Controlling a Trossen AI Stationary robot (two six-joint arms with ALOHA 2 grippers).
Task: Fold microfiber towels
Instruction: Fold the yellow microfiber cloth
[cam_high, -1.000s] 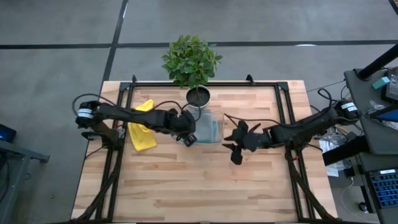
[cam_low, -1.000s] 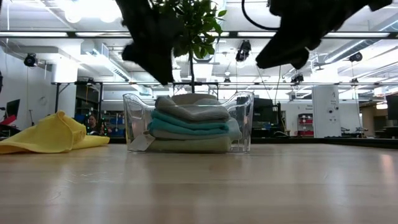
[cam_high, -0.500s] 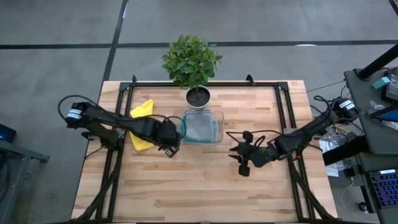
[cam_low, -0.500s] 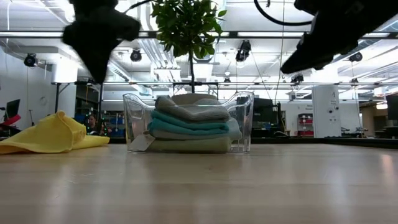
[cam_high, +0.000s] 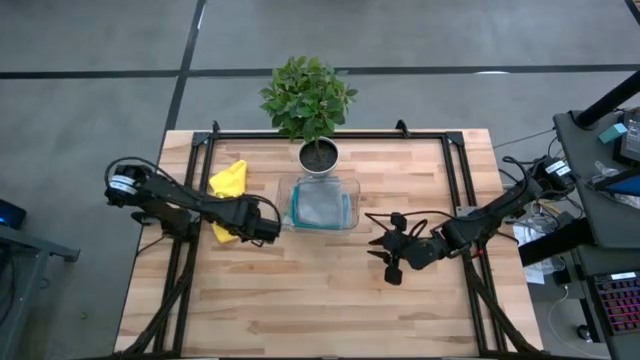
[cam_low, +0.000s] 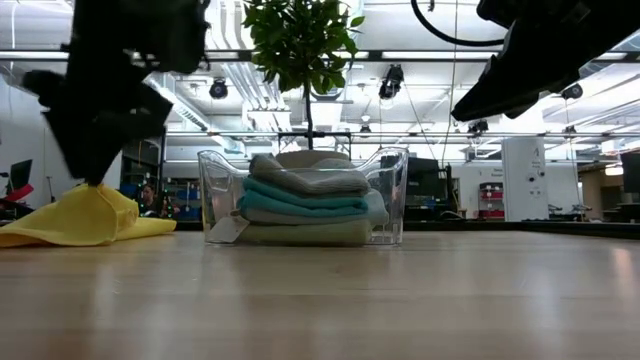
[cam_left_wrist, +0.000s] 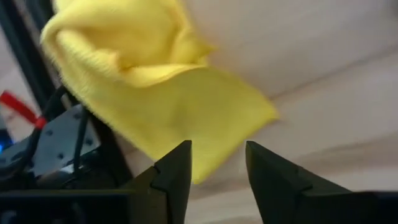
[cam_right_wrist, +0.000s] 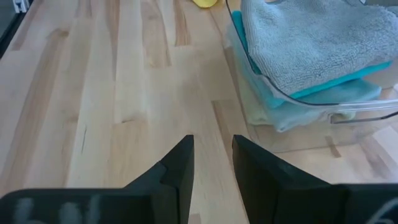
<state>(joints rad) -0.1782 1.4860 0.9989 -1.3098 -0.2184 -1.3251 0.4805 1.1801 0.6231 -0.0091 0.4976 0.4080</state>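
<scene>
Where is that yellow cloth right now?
The yellow towel lies crumpled on the table's left side in the high view, left of the clear tray of folded towels, with the left gripper open at its near edge.

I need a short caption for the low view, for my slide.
Left gripper descends on the crumpled yellow towel; four folded towels sit stacked in the clear tray.

No text, label, brand, number or sign is showing legibly in any of the views.
</scene>
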